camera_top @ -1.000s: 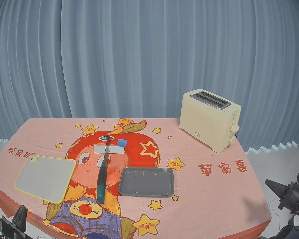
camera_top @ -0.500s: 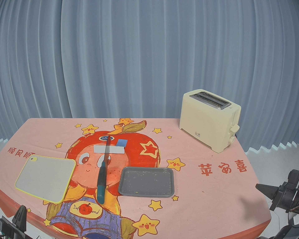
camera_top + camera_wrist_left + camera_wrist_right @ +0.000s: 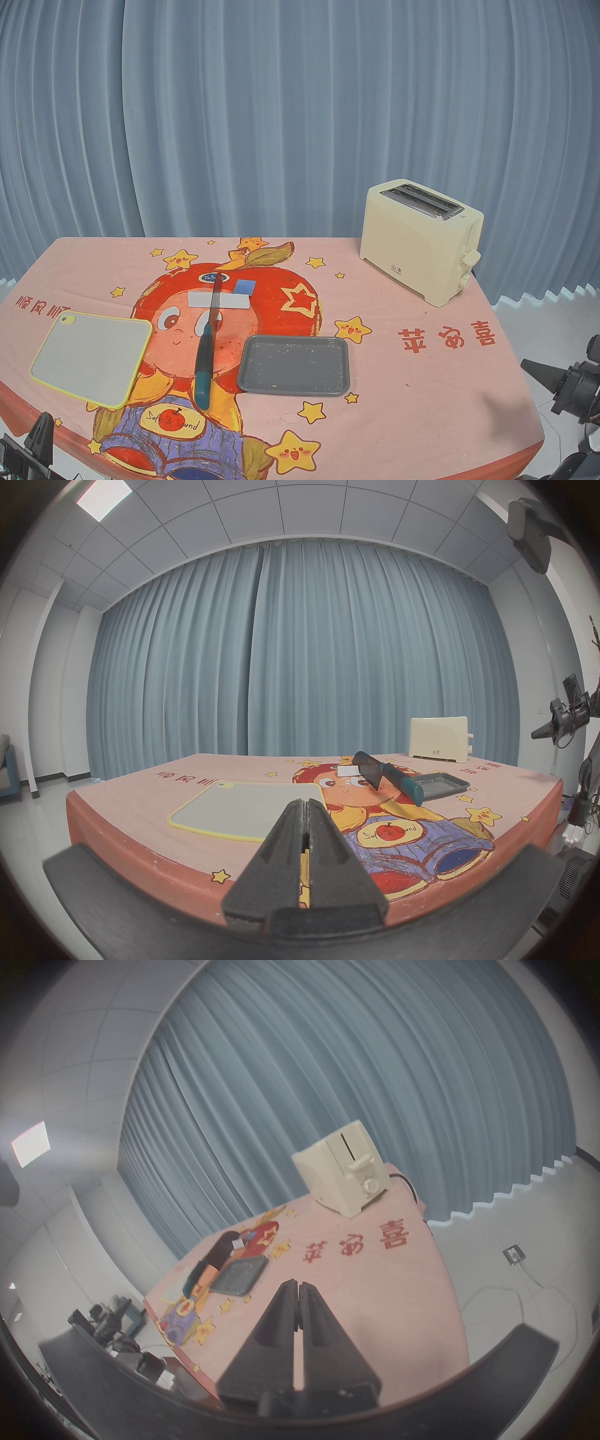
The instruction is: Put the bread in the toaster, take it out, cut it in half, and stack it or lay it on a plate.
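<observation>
Drawn back a little, the right claw [image 3: 526, 365], tips together, sits well apart from the toaster [image 3: 420, 240].

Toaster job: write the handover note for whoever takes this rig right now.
Left gripper: shut, holding nothing, low by the near left edge of the pink-clothed table.
Right gripper: shut, holding nothing, off the table's right edge.
Cream two-slot toaster: far right of the table.
Grey rectangular tray: centre front.
Teal-handled knife: lying between the tray and the pale cutting board with yellow-green rim at left.
Done: bread in the toaster, lever down; board and tray carry nothing.
Left: take out, halve, plate.
</observation>
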